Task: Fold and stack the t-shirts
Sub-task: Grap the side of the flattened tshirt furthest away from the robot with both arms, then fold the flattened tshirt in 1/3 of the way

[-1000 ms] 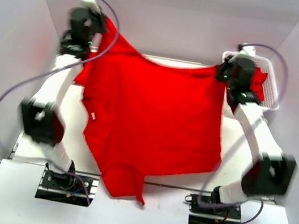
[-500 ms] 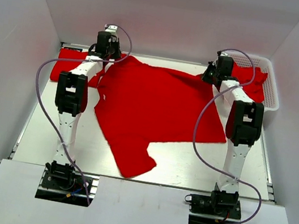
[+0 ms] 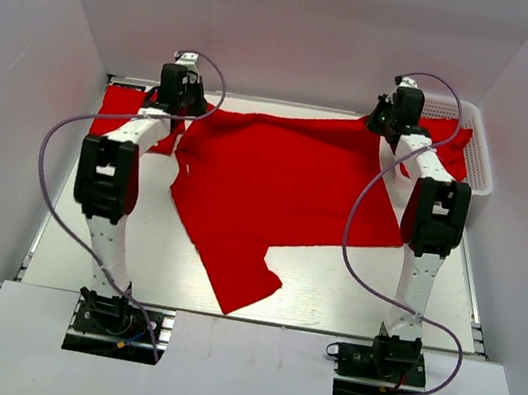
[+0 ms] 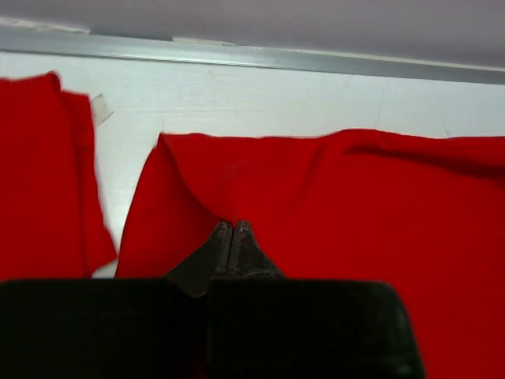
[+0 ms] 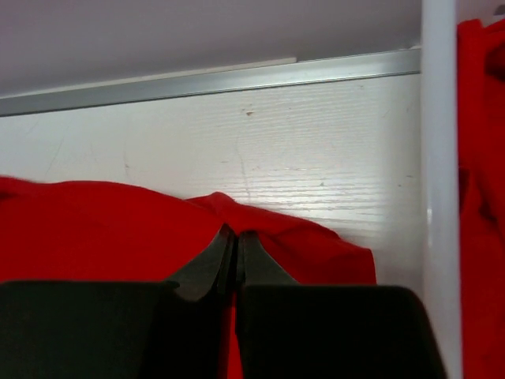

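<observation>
A red t-shirt (image 3: pixel 275 189) lies spread across the table, its far edge along the back and a sleeve (image 3: pixel 245 281) pointing to the near side. My left gripper (image 3: pixel 189 109) is shut on the shirt's far left corner; in the left wrist view (image 4: pixel 231 229) its tips pinch red cloth. My right gripper (image 3: pixel 375 125) is shut on the far right corner, also seen in the right wrist view (image 5: pixel 235 237). Another red t-shirt (image 3: pixel 121 113) lies folded at the far left, shown too in the left wrist view (image 4: pixel 43 181).
A white basket (image 3: pixel 478 157) at the far right holds more red cloth (image 3: pixel 450 148); its white rim (image 5: pixel 438 189) stands close to the right of my right gripper. The back wall runs just beyond both grippers.
Both arms have swung down from holding the shirt hanging in the air and laid it on the table. Since half a second ago the shirt is pulled flatter and a little farther back.
</observation>
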Robot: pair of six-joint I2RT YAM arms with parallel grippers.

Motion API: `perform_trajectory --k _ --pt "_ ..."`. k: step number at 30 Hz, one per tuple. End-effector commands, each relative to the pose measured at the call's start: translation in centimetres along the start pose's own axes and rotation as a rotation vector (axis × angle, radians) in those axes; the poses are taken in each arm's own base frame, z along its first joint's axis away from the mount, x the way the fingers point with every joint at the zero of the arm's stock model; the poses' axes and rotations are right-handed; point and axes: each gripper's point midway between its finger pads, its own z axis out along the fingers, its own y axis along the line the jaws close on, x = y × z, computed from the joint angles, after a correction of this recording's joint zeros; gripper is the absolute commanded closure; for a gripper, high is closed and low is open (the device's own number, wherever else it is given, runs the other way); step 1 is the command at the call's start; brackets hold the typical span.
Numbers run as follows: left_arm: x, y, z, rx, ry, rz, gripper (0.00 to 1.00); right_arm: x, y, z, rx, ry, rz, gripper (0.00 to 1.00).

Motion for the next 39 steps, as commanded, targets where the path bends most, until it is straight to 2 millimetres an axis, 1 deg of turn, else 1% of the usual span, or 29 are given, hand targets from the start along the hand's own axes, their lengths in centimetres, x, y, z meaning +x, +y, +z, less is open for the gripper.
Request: perform_trajectory --k 1,2,3,4,5,6,7,8,9,10,12,14,15,17,18,19,21,23,24,26,28,31,32,33,35,36,37,38,39 --pt "-4.1 -2.2 -5.8 -0.001 -0.094 -0.027 1.0 -4.7 -0.7 -1.7 0.033 -0.094 -0.04 1.0" --pt "-3.6 -2.7 -6.5 0.023 -0.081 -0.062 1.0 -4.7 -1.2 -1.9 0.045 -0.086 -0.037 1.0" --pt "-3.0 -2.8 -7.1 0.021 -0.072 -0.077 1.0 -5.1 -1.2 -2.1 0.045 -0.093 -0.04 1.0" --pt "-2.3 -2.8 -8.4 0.019 -0.064 -0.09 1.0 -5.2 -1.4 -2.2 0.045 -0.091 -0.041 1.0" --pt "-1.7 -2.9 -9.1 0.023 -0.043 -0.092 1.0 -5.3 -1.7 -2.3 0.048 -0.09 -0.041 1.0" --pt "0.4 -2.6 -9.8 0.008 0.008 -0.132 1.0 -5.2 -1.7 -2.4 0.049 -0.081 -0.04 1.0" --pt "0.9 -2.9 -10.4 0.021 0.017 -0.144 1.0 -5.2 -1.6 -2.5 0.041 -0.078 -0.041 1.0" --pt "0.6 -3.7 -11.9 0.054 0.008 -0.15 1.0 -5.2 -1.7 -2.8 0.036 -0.073 -0.042 1.0" --pt "2.3 -3.4 -12.4 0.046 0.034 -0.165 1.0 -5.1 -1.6 -2.9 0.034 -0.065 -0.038 1.0" --pt "3.3 -3.9 -13.0 0.058 0.059 -0.176 1.0 -5.1 -1.7 -3.0 0.032 -0.062 -0.044 1.0" --pt "5.2 -4.1 -14.4 0.066 0.105 -0.203 1.0 -5.0 -1.8 -3.2 0.027 -0.055 -0.045 1.0" --pt "7.4 -5.5 -16.0 0.108 0.174 -0.216 1.0 -4.9 -1.8 -3.5 0.023 -0.043 -0.052 1.0" --pt "7.9 -5.4 -16.0 0.105 0.185 -0.218 1.0 -4.9 -1.9 -3.5 0.022 -0.043 -0.051 1.0" --pt "9.1 -6.2 -17.4 0.108 0.231 -0.225 1.0 -4.7 -1.9 -3.8 0.022 -0.027 -0.056 1.0" --pt "9.9 -5.9 -17.9 0.093 0.248 -0.228 1.0 -4.7 -1.9 -4.0 0.023 -0.024 -0.063 1.0" --pt "10.3 -6.4 -18.4 0.098 0.259 -0.234 1.0 -4.4 -1.9 -4.0 0.024 -0.012 -0.061 1.0" --pt "10.8 -7.1 -19.7 0.119 0.277 -0.247 1.0 -4.1 -1.8 -4.3 0.021 0.005 -0.074 1.0" --pt "11.5 -7.0 -20.7 0.108 0.303 -0.26 1.0 -4.1 -2.0 -5.0 0.032 0.017 -0.073 1.0" --pt "11.5 -7.4 -21.4 0.115 0.302 -0.268 1.0 -3.9 -1.8 -5.1 0.031 0.025 -0.08 1.0" --pt "11.6 -7.1 -22.0 0.089 0.305 -0.267 1.0 -3.7 -2.0 -5.6 0.042 0.042 -0.082 1.0" --pt "11.1 -7.6 -22.8 0.104 0.29 -0.259 1.0 -4.0 -2.1 -6.0 0.052 0.039 -0.084 1.0" --pt "10.5 -7.4 -23.1 0.09 0.264 -0.254 1.0 -3.3 -2.3 -6.4 0.062 0.069 -0.08 1.0" --pt "11.2 -7.5 -23.1 0.092 0.28 -0.251 1.0 -2.7 -2.4 -6.4 0.065 0.085 -0.078 1.0" --pt "11.2 -7.5 -23.1 0.092 0.28 -0.251 1.0 -2.6 -2.5 -6.5 0.065 0.09 -0.078 1.0" --pt "13.3 -7.3 -23.0 0.09 0.336 -0.269 1.0 -1.8 -2.4 -6.5 0.057 0.111 -0.074 1.0" --pt "14.1 -7.6 -22.8 0.108 0.364 -0.284 1.0 -1.1 -2.5 -6.6 0.059 0.129 -0.071 1.0" --pt "15.4 -7.5 -22.9 0.111 0.4 -0.291 1.0 -0.7 -2.5 -6.6 0.061 0.14 -0.066 1.0" --pt "15.9 -8.1 -23.1 0.128 0.42 -0.304 1.0 -0.4 -2.8 -6.6 0.072 0.15 -0.06 0.94" --pt "16.8 -8.2 -23.1 0.142 0.453 -0.312 0.92 0.4 -3.0 -6.8 0.088 0.172 -0.052 0.83"
